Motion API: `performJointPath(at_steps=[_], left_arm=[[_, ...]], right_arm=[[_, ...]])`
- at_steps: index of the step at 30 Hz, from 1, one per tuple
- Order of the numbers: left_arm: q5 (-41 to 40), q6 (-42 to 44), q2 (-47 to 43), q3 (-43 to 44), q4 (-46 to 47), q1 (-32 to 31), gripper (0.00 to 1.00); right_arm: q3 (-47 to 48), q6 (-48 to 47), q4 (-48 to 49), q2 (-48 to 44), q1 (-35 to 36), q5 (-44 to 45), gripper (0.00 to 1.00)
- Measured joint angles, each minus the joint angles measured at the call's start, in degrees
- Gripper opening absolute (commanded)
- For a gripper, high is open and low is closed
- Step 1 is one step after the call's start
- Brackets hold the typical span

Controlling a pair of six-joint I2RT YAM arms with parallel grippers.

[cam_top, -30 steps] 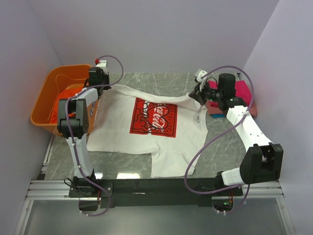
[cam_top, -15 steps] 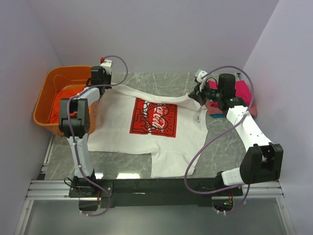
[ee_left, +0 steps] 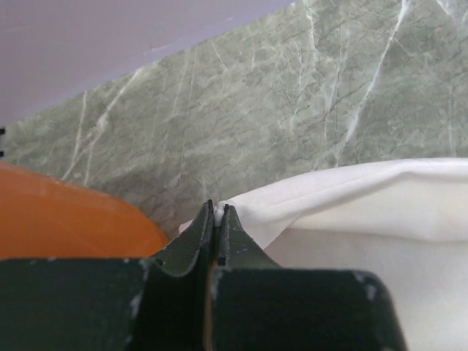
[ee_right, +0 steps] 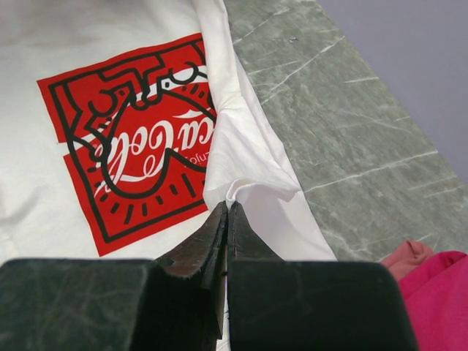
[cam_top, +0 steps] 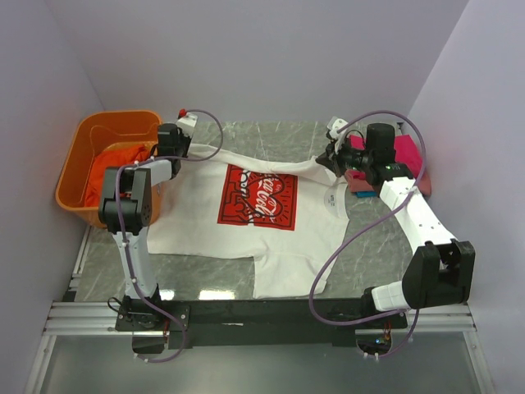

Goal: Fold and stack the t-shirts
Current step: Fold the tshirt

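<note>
A white t-shirt (cam_top: pixel 246 238) with a red rectangular print (cam_top: pixel 258 196) lies spread on the marble table. My left gripper (cam_top: pixel 182 149) is shut on its far left edge; the pinched cloth shows in the left wrist view (ee_left: pixel 218 210). My right gripper (cam_top: pixel 330 160) is shut on the shirt's far right edge, next to the print in the right wrist view (ee_right: pixel 228 205). A magenta t-shirt (cam_top: pixel 406 160) lies folded at the far right, over a blue one (cam_top: pixel 361 194). An orange-red t-shirt (cam_top: pixel 111 168) sits in the basket.
A rigid orange plastic basket (cam_top: pixel 78 148) stands at the far left, just left of my left gripper; its rim shows in the left wrist view (ee_left: pixel 66 219). Lavender-grey walls close in on three sides. Purple cables loop over both arms.
My left gripper has turned almost in place, still holding the shirt's far left edge. The right arm has not moved.
</note>
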Motion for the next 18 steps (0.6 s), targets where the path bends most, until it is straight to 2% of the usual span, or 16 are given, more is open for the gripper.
performJointPath(at_steps=[10, 18], left_arm=[[-3.2, 3.5, -2.6, -4.6, 7.4, -0.4, 0.00], [-4.0, 4.3, -3.1, -5.6, 9.4, -0.4, 0.00]], right_arm=[[-1.7, -1.4, -0.9, -0.2, 0.0, -0.5, 0.00], [-2.1, -2.2, -2.1, -1.1, 0.0, -1.0, 0.00]])
